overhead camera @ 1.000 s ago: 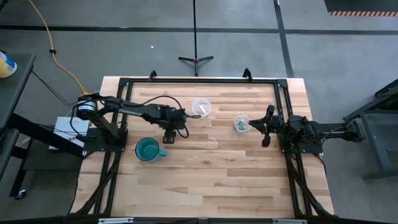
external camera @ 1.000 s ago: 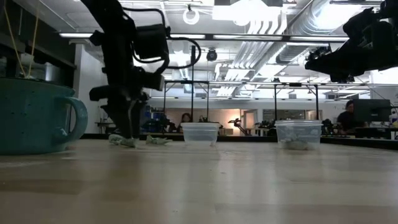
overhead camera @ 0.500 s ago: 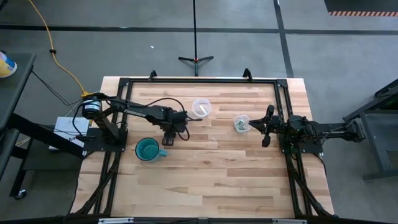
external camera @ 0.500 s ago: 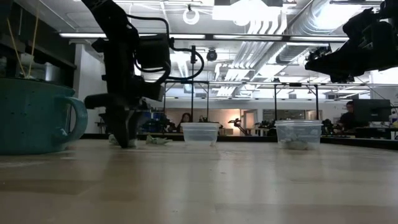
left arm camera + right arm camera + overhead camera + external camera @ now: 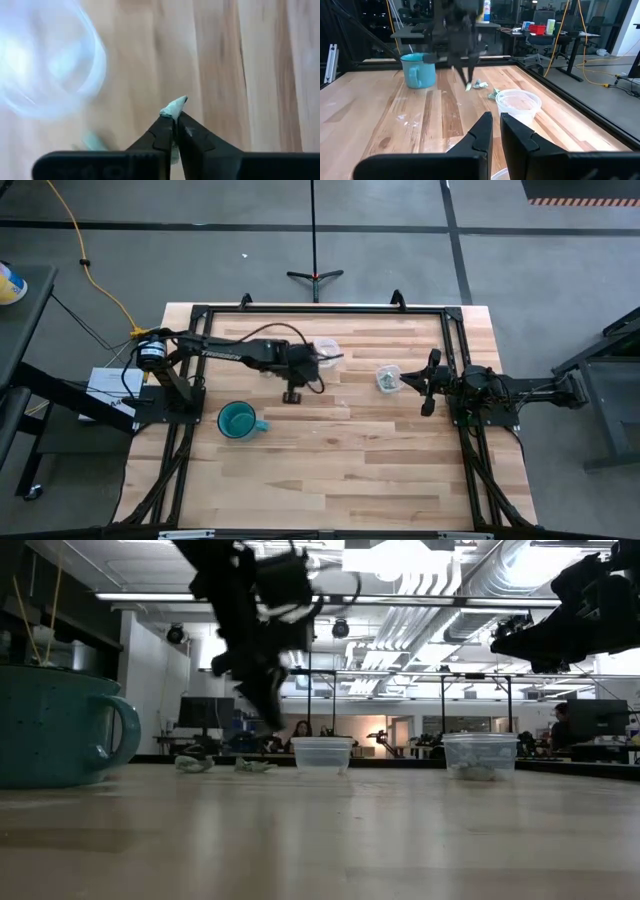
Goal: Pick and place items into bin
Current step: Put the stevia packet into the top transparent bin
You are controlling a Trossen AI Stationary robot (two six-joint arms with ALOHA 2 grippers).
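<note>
My left gripper is shut on one tiny pale green-grey piece. It hangs above the table, to the left of the empty clear cup, which also shows in the low view. Two more pieces lie flat on the table, and they also show in the right wrist view. A second clear cup holds several pieces. My right gripper is shut and empty, raised just right of that cup. My left gripper pinches the small piece between its two fingertips, and one end of the piece sticks out past them. The fingers come from above, pointing down at a slant. The piece is lifted clear of the table.
A teal mug stands on the table toward the near left of my left gripper. A black frame runs around the table's far and side edges. Bare wood fills the near half.
My left gripper stood with its fingertips on the table among the loose pieces. It has since risen and gone toward the table's right edge, toward the empty clear cup, carrying one piece clear of the table. The other pieces stay where they lay.
</note>
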